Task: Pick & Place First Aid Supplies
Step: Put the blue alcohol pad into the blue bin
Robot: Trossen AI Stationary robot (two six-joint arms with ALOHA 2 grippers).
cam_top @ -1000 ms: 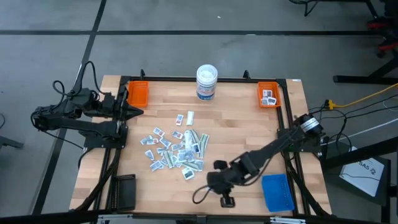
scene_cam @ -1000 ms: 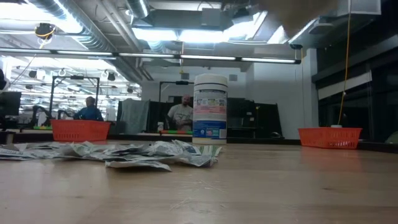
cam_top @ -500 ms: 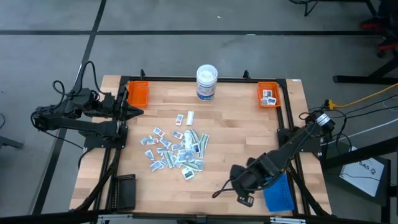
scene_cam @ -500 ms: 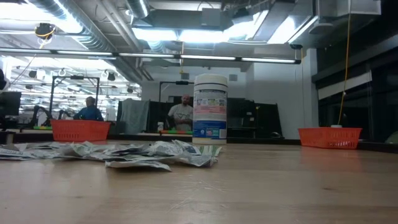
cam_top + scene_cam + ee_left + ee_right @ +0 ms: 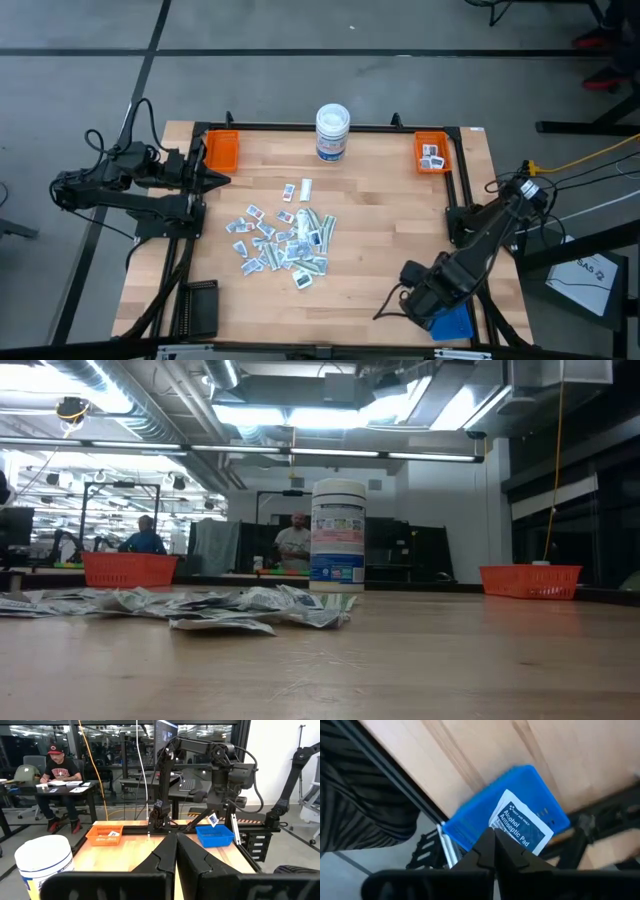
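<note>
Right pincer (image 5: pixel 432 306) pressed together on one alcohol prep pad (image 5: pixel 522 828), hanging over the blue tray (image 5: pixel 452 322) at the counter's (image 5: pixel 370 210) near right corner. A second ago it stood out over bare wood near the pile; half a second ago it was partway across; now its head overlaps the tray's inner edge. Carry leg looks about done. Release into the tray should be next, by my reading.

Right wrist view: pad sits pinched by one long edge near a corner between the closed fingertips, rest of it sticking out forward past them. Printed face toward the camera, text legible. Long axis runs diagonally across the fingers. Tray directly behind it.

Remaining first aid packets (image 5: pixel 278 240) lie in a loose heap at mid-counter, a few strays just beyond it toward the white tub (image 5: pixel 332 132). Heap unchanged across the second. Greenish strips mixed in on its right side.

Right orange tray (image 5: pixel 432 153) at the far corner already holds a few packets. Left orange tray (image 5: pixel 221 149) shows none.

Left pincer (image 5: pixel 222 180) closed, empty, parked at the left edge of the counter. No movement there.
</note>
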